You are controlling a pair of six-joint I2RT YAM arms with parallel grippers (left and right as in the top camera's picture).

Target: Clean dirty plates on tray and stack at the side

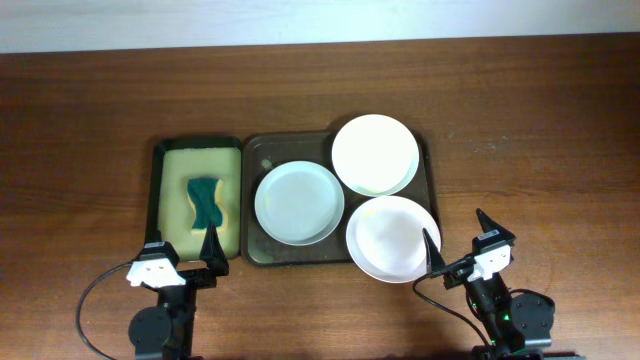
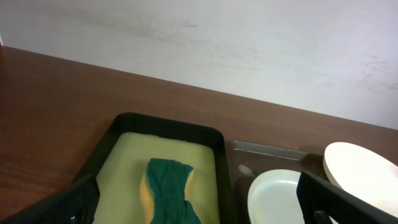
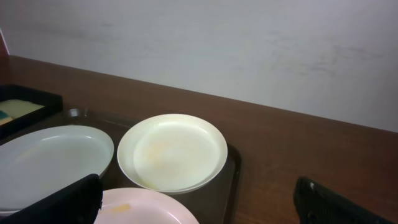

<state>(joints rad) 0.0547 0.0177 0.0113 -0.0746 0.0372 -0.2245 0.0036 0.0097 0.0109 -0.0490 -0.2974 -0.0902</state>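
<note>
Wooden table [image 1: 100, 120], three plates [image 1: 299, 203] on tray [image 1: 290, 148]

Three plates [image 1: 299, 203], one dark tray [image 1: 254, 250], one yellow-lined tray [image 1: 176, 170], one sponge [image 1: 204, 200]

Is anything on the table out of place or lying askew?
The near round white plate sticks out over the front right corner of the dark rectangular tray, and the far white plate over its back rim. The pale grey-blue plate lies inside.
</note>
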